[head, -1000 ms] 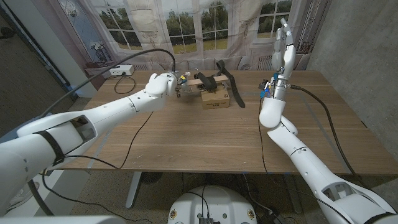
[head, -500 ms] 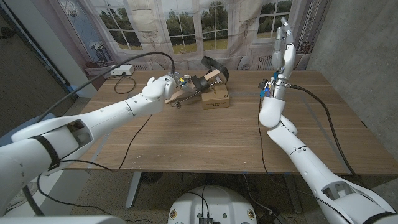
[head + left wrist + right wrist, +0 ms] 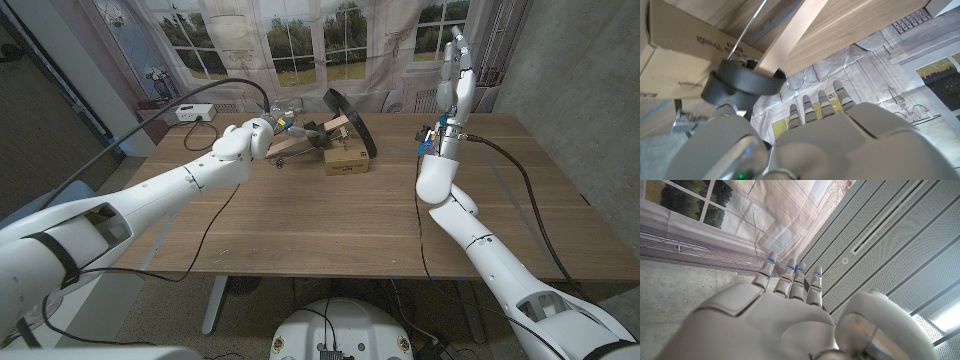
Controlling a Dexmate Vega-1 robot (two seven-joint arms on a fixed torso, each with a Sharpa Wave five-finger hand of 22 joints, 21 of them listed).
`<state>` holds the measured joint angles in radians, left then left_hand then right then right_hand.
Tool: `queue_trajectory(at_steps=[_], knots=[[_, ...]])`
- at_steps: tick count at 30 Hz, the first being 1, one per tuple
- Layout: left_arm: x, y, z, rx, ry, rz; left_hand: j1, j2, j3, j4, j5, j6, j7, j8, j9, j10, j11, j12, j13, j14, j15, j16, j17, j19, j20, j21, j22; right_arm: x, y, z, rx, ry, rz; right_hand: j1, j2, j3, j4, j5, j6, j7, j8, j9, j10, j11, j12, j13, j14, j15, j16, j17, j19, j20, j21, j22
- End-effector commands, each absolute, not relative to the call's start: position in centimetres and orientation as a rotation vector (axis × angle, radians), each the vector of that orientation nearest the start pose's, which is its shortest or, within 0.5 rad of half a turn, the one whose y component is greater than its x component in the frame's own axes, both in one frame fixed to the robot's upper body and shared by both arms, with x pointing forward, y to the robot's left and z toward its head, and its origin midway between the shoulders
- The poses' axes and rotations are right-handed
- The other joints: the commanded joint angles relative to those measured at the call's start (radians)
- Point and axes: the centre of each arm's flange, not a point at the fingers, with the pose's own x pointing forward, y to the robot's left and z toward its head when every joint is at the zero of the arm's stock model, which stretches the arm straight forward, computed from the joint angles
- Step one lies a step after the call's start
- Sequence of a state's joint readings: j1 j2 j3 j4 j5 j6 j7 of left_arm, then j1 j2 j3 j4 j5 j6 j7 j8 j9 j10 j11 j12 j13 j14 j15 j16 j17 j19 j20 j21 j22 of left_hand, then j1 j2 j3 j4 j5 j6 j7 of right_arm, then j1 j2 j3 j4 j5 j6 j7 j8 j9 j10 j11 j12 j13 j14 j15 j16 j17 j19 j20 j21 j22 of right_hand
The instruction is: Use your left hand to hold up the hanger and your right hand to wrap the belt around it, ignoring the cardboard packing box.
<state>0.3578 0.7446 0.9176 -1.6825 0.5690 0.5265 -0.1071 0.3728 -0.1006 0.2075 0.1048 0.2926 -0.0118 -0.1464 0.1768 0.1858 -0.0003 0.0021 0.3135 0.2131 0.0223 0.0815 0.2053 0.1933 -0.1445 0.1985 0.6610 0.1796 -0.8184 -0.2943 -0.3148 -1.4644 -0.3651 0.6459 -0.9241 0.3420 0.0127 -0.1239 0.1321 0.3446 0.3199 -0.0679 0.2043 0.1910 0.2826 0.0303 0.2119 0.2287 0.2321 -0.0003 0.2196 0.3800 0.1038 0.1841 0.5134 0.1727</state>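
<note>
My left hand [image 3: 258, 136] is open at one end of the wooden hanger [image 3: 310, 136], which leans on the cardboard box, far end tilted up. The black belt [image 3: 348, 108] is looped around the bar near that far end, and its tail hangs down beside the cardboard box [image 3: 345, 161]. In the left wrist view the belt loop [image 3: 740, 85] circles the pale hanger bar [image 3: 790, 35] just past my left hand [image 3: 840, 145], with the box [image 3: 680, 55] close behind. My right hand [image 3: 453, 85] is raised high over the table's right side, open, fingers up, far from the belt. The right wrist view shows my right hand [image 3: 790, 320] with straight fingers.
A white power box [image 3: 195, 114] sits at the table's back left corner. A black cable [image 3: 225, 205] trails from the hanger area across the table [image 3: 330, 230] toward the front edge. A curtain backdrop [image 3: 300, 40] hangs behind the table.
My left hand has drawn the hanger back, tilting its far end higher, and then opened; the belt swung with it. The right hand has stayed still.
</note>
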Motion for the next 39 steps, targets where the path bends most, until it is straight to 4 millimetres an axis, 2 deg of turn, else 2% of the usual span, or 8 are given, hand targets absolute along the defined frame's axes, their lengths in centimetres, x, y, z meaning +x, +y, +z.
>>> queue_trajectory(at_steps=[1,7,14,20,31,39], knots=[[60.0,21.7,13.3,1.215,-0.728,0.188,-0.004,0.016,-0.008,0.001,-0.011,-0.043,-0.009,-0.002,0.000,-0.042,-0.002,-0.023,0.000,-0.036,0.014,-0.010,0.006,-0.028,0.007,-0.022,0.003,53.3,-22.4,8.6,-0.071,-1.408,-0.404,0.000,0.004,-0.005,-0.006,0.007,0.009,0.000,-0.001,-0.001,0.008,0.001,0.001,0.002,0.000,-0.002,0.003,0.001,0.009,0.000,-0.004,0.002],[58.9,22.3,13.3,1.040,-0.853,0.164,-0.014,0.025,-0.014,0.005,-0.020,-0.094,-0.024,-0.005,-0.002,-0.078,0.005,-0.045,-0.002,-0.085,0.021,-0.018,0.006,-0.061,0.001,-0.049,0.003,53.5,-22.8,8.9,-0.037,-1.382,-0.349,-0.001,0.005,-0.007,-0.006,0.009,0.007,0.000,-0.002,-0.001,0.008,0.007,0.001,0.001,-0.005,-0.005,0.001,-0.003,0.011,0.000,-0.007,0.002],[58.5,23.5,12.9,0.778,-0.937,0.084,-0.019,0.030,-0.017,0.007,-0.022,-0.093,-0.036,0.002,-0.003,-0.084,0.002,-0.051,-0.004,-0.088,0.016,-0.014,0.005,-0.052,-0.018,-0.051,0.003,53.1,-23.1,9.9,-0.040,-1.371,-0.276,-0.001,0.005,-0.009,-0.008,0.012,0.004,-0.001,-0.004,-0.001,0.005,0.012,-0.001,-0.001,-0.018,-0.011,-0.005,-0.008,0.024,-0.003,-0.009,0.003],[58.4,24.8,12.6,0.594,-0.975,0.014,-0.023,0.033,-0.020,0.008,-0.024,-0.072,-0.037,0.011,-0.005,-0.072,-0.005,-0.050,-0.006,-0.072,0.010,-0.006,0.003,-0.037,-0.023,-0.052,0.003,52.1,-23.4,10.6,-0.047,-1.368,-0.260,-0.001,0.006,-0.010,-0.009,0.015,0.004,-0.003,-0.004,-0.001,0.000,0.010,-0.003,-0.002,-0.020,-0.013,-0.006,-0.012,0.030,-0.003,-0.011,0.003],[57.0,26.4,12.1,0.443,-1.036,-0.083,-0.025,0.035,-0.024,0.007,-0.025,-0.052,-0.041,0.017,-0.007,-0.049,-0.004,-0.046,-0.009,-0.052,0.000,0.002,0.000,-0.020,-0.037,-0.054,0.002,50.5,-23.5,10.7,-0.091,-1.323,-0.285,-0.001,0.008,-0.011,-0.010,0.019,-0.002,-0.004,-0.007,-0.001,-0.001,0.005,-0.004,-0.003,-0.021,-0.015,-0.007,-0.017,0.034,-0.004,-0.015,0.003],[56.4,27.7,11.4,0.371,-1.040,-0.107,-0.027,0.036,-0.027,0.007,-0.026,-0.058,-0.045,0.012,-0.008,-0.049,-0.003,-0.050,-0.011,-0.049,-0.001,0.002,-0.002,-0.012,-0.046,-0.056,0.002,51.1,-22.0,10.1,-0.066,-1.316,-0.281,-0.001,0.011,-0.011,-0.010,0.022,-0.001,-0.004,-0.006,-0.001,0.001,0.006,-0.003,-0.004,-0.019,-0.015,-0.006,-0.020,0.042,-0.006,-0.016,0.003]])
